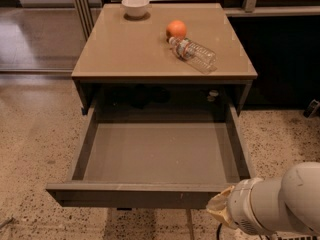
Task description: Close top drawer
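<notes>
The top drawer (135,194) is pulled far out of the cabinet, and its smooth grey inner tray (160,154) is empty. Its flat front panel faces the bottom of the view. My gripper (220,211) is at the end of the white arm (280,204) at the bottom right. It sits just in front of the right part of the drawer front, at or very near it. The lower drawer fronts are hidden under the open drawer.
On the cabinet top (125,49) stand a white bowl (135,5) at the back, an orange (176,29), and a clear plastic bottle (194,54) lying on its side. Speckled floor surrounds the cabinet. A dark wall stands at the right.
</notes>
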Available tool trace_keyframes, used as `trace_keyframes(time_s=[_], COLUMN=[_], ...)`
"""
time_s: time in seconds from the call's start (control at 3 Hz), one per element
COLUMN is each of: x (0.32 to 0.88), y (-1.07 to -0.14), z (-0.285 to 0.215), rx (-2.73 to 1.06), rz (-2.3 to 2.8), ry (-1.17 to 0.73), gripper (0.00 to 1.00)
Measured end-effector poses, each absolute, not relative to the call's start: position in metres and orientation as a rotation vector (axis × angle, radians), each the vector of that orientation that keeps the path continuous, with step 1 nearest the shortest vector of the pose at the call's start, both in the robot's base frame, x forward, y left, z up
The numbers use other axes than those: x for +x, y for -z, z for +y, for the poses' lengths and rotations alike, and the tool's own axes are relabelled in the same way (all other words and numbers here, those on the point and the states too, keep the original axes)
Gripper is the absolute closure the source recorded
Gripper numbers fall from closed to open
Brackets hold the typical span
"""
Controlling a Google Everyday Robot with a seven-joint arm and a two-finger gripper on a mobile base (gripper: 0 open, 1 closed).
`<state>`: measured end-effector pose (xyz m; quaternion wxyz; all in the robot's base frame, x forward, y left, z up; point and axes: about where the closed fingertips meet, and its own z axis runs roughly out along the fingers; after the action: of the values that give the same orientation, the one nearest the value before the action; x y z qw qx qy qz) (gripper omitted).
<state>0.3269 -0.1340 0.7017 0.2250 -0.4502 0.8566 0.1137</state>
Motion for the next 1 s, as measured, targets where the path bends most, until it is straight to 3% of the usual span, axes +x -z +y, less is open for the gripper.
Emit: trace_keyframes(time_s=[1.0], x=[0.358], y=[-0.683], z=[-0.096], rx=[-1.134], rz=[2.365], ry=[-0.319], gripper=[1.0])
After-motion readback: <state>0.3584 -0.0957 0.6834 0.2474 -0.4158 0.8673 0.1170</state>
